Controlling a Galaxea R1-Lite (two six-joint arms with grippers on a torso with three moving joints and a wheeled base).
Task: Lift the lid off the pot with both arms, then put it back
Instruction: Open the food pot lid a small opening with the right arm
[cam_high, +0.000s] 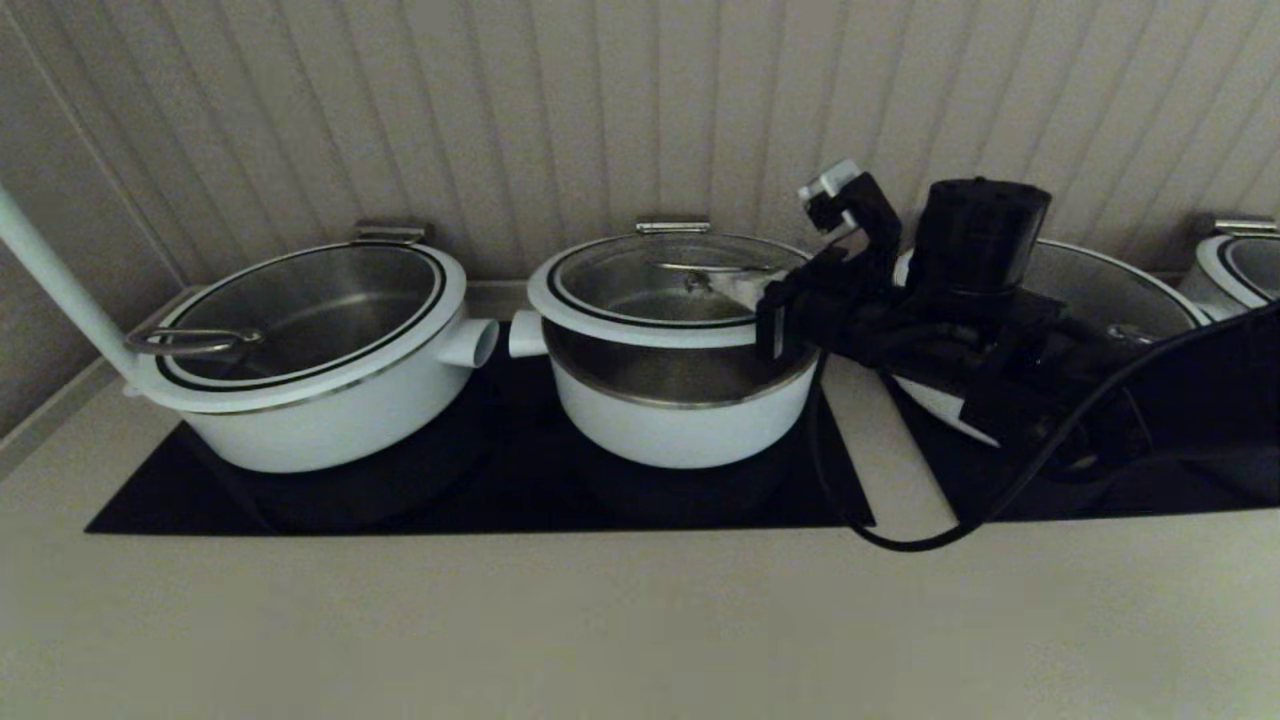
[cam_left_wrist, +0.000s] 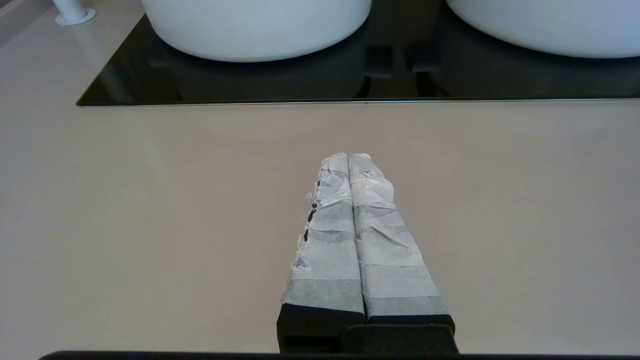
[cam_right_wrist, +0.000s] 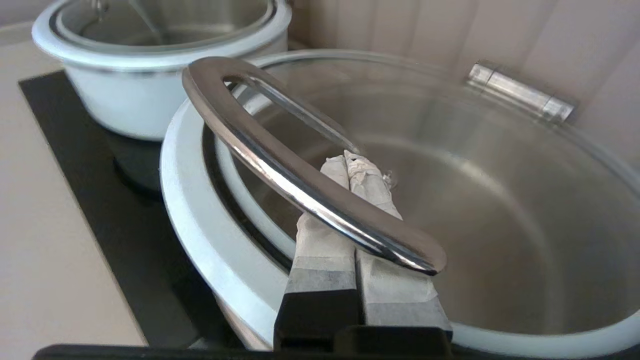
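counter: the pale beige counter (cam_high: 600, 620) lies bare in front, with a black glass cooktop (cam_high: 500, 490) set into it further back.
left hand: the left hand (cam_left_wrist: 348, 157) hangs low over the beige surface, short of the cooktop's front edge, its two white-wrapped fingers (cam_left_wrist: 325, 240) pressed flat together with nothing between them.
right hand: the right hand (cam_right_wrist: 346, 161) reaches in from the right on its bulky black arm (cam_high: 980, 300); its wrapped fingers are also closed against each other and pushed through beneath the curved steel handle (cam_right_wrist: 280, 165), which lies across their tops.
lid: the round glass lid with white rim and thin black ring (cam_high: 640, 318) hangs from that handle right at the right hand, held up above the pot, with a band of steel wall showing under its near edge.
pot: the deep round white pot with steel interior (cam_high: 680, 430) stands on the cooktop directly below the right hand and the lid.
neighbours: a wider white pot with a glass lid (cam_high: 330, 420) stands beyond the lid from the right hand; another wide pot (cam_high: 1110, 290) sits behind the black arm.
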